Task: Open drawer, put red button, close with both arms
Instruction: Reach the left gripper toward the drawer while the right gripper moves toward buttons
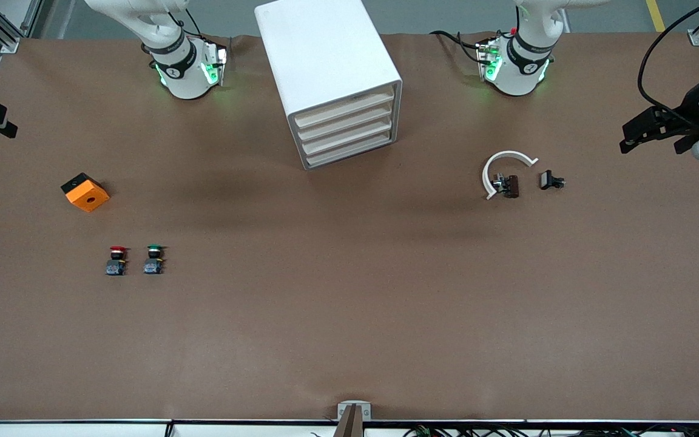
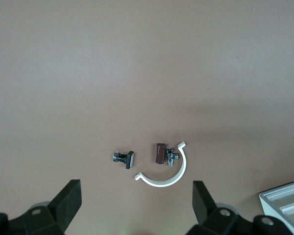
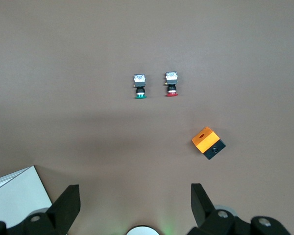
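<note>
The red button (image 1: 117, 260) stands on the brown table toward the right arm's end, beside the green-capped button (image 1: 154, 259). It also shows in the right wrist view (image 3: 171, 84). The white drawer unit (image 1: 331, 73) stands between the two arm bases, with all its drawers shut. My right gripper (image 3: 135, 198) is open and empty, high over the table near its base. My left gripper (image 2: 135, 196) is open and empty, high over the table near a white half ring (image 2: 166, 174). Both grippers show in the front view.
An orange and black block (image 1: 85, 192) lies farther from the front camera than the buttons. The white half ring (image 1: 504, 167), a small brown part (image 1: 510, 185) and a small black part (image 1: 551, 180) lie toward the left arm's end. My black grippers hang over the table's ends.
</note>
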`<state>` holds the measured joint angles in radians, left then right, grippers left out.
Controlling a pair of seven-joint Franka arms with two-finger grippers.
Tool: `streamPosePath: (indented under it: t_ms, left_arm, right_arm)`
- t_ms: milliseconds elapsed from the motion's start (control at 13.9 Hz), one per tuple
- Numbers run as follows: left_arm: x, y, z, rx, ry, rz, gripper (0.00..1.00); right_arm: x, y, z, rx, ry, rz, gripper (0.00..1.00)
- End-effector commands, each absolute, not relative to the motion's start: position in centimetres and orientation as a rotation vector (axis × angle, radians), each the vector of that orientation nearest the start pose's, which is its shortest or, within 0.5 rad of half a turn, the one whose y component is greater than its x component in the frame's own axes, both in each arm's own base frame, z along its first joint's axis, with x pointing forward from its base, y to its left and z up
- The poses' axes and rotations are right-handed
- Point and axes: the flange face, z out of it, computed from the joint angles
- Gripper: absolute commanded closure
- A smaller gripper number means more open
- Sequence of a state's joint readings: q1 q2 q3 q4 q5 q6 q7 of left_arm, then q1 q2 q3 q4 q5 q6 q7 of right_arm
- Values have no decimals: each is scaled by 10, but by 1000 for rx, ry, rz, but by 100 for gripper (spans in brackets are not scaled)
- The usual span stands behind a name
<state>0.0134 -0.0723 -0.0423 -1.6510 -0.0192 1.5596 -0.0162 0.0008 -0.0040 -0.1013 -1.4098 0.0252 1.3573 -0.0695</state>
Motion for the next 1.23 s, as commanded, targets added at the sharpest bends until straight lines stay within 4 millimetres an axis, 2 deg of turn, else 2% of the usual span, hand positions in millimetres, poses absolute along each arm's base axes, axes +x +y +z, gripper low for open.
streamPosePath:
  t_ms: [0,216,505,721,793,865,1009,1153]
  left_arm:
    - [530,-17,625,-3136,53,48,0]
    - [530,-17,625,-3136,36,48,0]
    - [533,-21,610,-3132,43,124,0]
    - [538,-25,585,-3124,53,237,0]
    - [539,-30,580,-3123,65,252,0]
    - [542,-32,571,-3121,72,278,0]
    - [552,-55,547,-3113,118,337,0]
    - [556,-77,530,-3102,85,371,0]
  right_arm:
    - [519,-51,686,-3110,60,63,0]
    - [519,-51,686,-3110,57,63,0]
    - [522,-54,691,-3108,51,43,0]
    - [540,-51,665,-3109,41,99,0]
    - [561,-54,634,-3095,52,170,0]
    - [568,-54,625,-3097,34,175,0]
    - [570,-58,627,-3108,-73,147,0]
    - [574,-64,620,-3110,-101,155,0]
